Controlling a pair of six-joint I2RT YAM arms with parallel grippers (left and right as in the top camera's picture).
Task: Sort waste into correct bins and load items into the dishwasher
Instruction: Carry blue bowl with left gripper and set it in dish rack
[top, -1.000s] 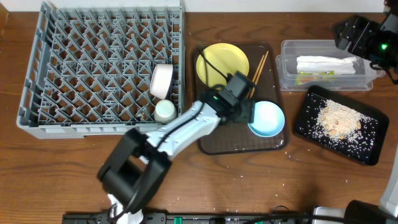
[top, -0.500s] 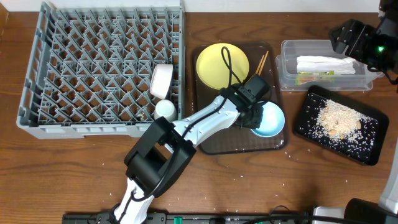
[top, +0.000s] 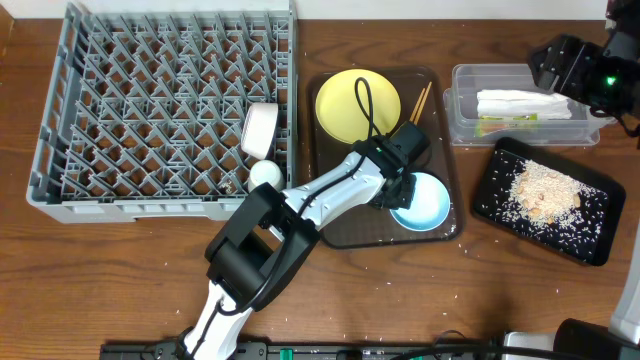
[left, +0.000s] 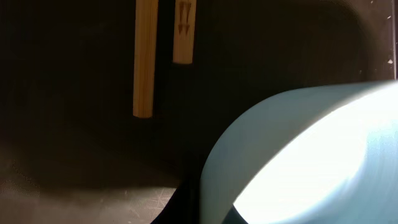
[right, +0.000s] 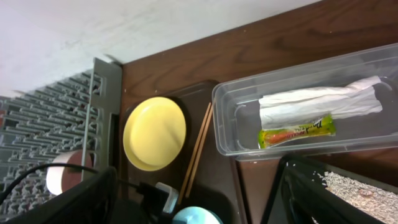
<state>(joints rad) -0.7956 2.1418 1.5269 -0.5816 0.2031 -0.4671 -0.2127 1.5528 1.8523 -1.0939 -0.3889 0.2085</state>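
Note:
My left gripper is shut on the left rim of the light blue bowl, which sits on the brown serving tray. In the left wrist view the bowl fills the lower right, past the chopsticks' ends. A yellow plate and the chopsticks lie on the same tray. The white bowl and small cup stand in the grey rack. At the far right my right gripper hangs open, holding nothing, above the clear tub.
The clear tub holds a white wrapper and a green-and-yellow sachet. The black tray beside it carries rice scraps. Loose grains dot the table around that tray. The left arm stretches across the brown tray's front left.
The left gripper moved from the plate's edge to the blue bowl and shut on its rim. The bowl shifted slightly toward the front left. The right arm barely moved.

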